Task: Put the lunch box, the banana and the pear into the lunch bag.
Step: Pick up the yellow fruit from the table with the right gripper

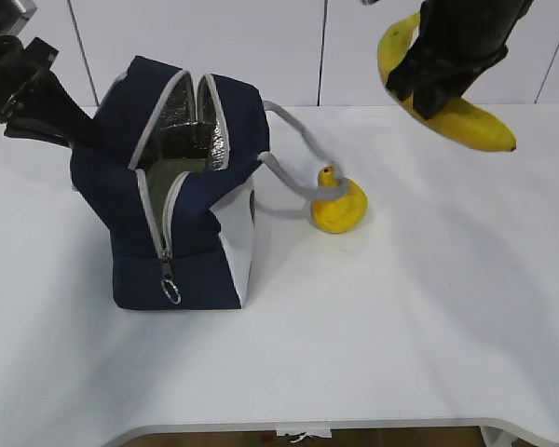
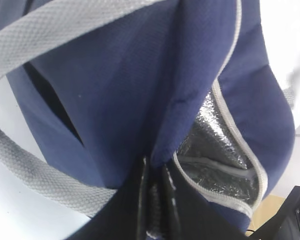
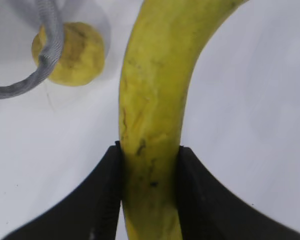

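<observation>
A white tabletop (image 1: 401, 317) runs back to a pale panelled wall. On it stands the largest thing, the navy-blue fabric lunch bag (image 1: 182, 247) with grey zipper trim and silver lining, its mouth gaping upward. A pale sage-green lid, seemingly the lunch box (image 1: 172, 172), shows low inside the opening. The left gripper (image 2: 154, 192) has its jaws pinched shut on a fold of the bag's blue rim, with the silver-lined mouth just to the right of the jaws in its wrist view.

The right gripper (image 3: 150, 192) hangs well above the table, jaws closed across the middle of the long curved yellow banana (image 3: 152, 100); the fruit's long axis runs straight out ahead of the jaws and crosswise to their grip. From these jaws the bag's opening lies well off to the left and lower, so the carry probably needs a leftward travel and a turn to bring the banana along the slot.

The small golden-yellow pear (image 1: 338, 207) sits on the table below and left of the right jaws, just beside the bag, a grey webbing handle (image 1: 293, 172) draped over it.
</observation>
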